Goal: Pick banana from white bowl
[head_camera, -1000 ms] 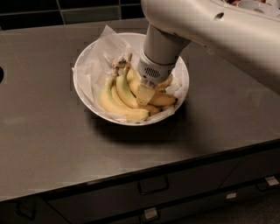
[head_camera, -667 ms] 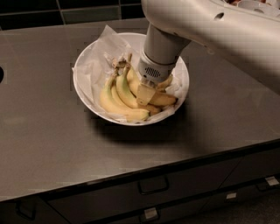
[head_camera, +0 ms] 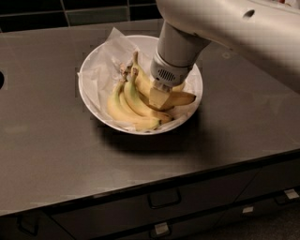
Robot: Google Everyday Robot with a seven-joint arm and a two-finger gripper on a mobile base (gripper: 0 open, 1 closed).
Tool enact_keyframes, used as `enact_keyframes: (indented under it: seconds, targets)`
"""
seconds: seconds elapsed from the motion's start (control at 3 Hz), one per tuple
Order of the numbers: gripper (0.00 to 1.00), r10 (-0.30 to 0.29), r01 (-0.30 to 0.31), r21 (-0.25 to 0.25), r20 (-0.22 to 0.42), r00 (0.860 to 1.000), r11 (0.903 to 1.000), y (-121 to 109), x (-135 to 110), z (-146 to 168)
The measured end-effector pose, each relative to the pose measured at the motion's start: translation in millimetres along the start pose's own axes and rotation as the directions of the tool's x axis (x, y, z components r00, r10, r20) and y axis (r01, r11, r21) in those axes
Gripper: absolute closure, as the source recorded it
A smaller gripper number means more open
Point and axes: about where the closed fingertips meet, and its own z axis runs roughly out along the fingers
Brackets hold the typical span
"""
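The white bowl point(head_camera: 89, 75), lined with crumpled white paper, sits on the dark counter and holds several bananas. The banana point(head_camera: 183, 98) is the thick curved one. Its thin stem points up-left and its darker tip points right, and my gripper hides its middle. My gripper point(head_camera: 159, 97) is down inside the bowl, closed around the middle of this banana. Three joined bananas point(head_camera: 125, 104) lie just left of the gripper, along the bowl's front-left side.
The dark counter point(head_camera: 51, 154) extends around the bowl, with its front edge above drawers with handles point(head_camera: 164, 199). A dark tiled wall point(head_camera: 47, 14) runs along the back. My white arm point(head_camera: 234, 28) reaches in from the upper right over the bowl.
The gripper is slightly higher and further right in the bowl. The right end of the banana in it looks slightly higher and further right than before.
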Motion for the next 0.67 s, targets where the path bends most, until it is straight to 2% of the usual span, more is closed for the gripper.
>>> enact_keyframes:
  seconds: [0.67]
  targets:
    - [1.00,0.032,-0.033,0.110,0.010,0.999,0.9934,-11,4,-33]
